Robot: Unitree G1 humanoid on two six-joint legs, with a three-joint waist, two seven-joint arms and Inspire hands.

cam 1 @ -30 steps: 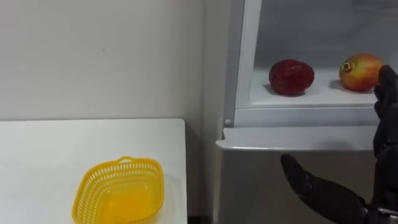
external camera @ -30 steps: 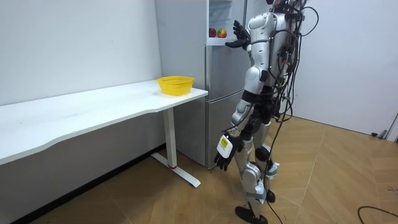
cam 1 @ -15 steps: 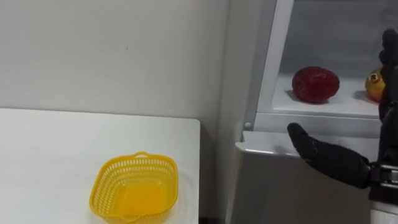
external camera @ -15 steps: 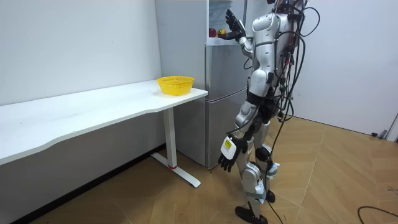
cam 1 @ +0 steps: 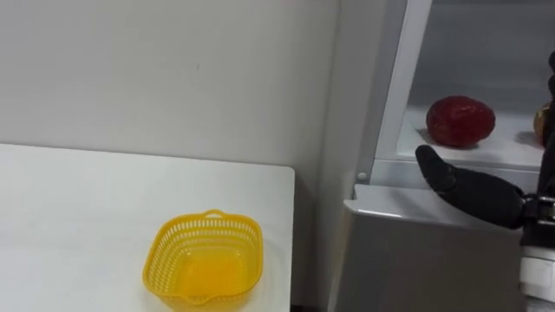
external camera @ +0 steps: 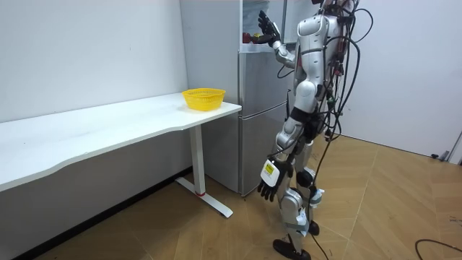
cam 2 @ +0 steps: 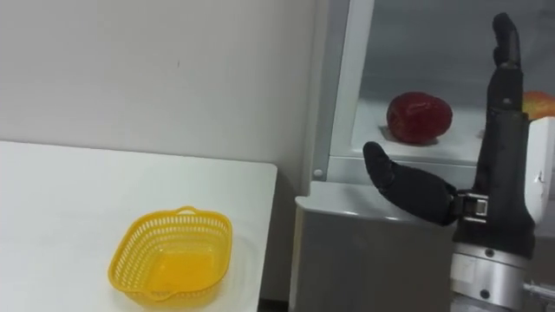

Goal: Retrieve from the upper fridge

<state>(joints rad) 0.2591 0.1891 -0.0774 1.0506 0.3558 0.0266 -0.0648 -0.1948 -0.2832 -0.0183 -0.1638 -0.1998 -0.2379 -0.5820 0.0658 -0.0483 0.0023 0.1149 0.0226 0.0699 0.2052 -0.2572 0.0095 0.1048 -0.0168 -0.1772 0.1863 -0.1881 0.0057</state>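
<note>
- The right hand (cam 2: 501,178), fingers straight and holding nothing, is raised at the right of frame before the open upper fridge (external camera: 253,108).
- A red fruit (cam 2: 419,117) lies on the fridge shelf (cam 1: 460,154), upper right, above the thumb and left of the fingers, apart from both.
- A yellow basket (cam 1: 205,260) sits low in frame on the white surface (cam 1: 69,217).
- The left hand (external camera: 270,188) hangs relaxed at the robot's side.

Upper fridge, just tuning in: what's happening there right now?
The robot stands at the fridge, next to the white table. Its right hand is raised in front of the open upper compartment, fingers straight and holding nothing. A dark red fruit sits on the shelf, untouched, with an orange-red fruit beside it, partly behind the hand. The yellow basket on the table is empty. The left hand hangs relaxed by the robot's leg.
</note>
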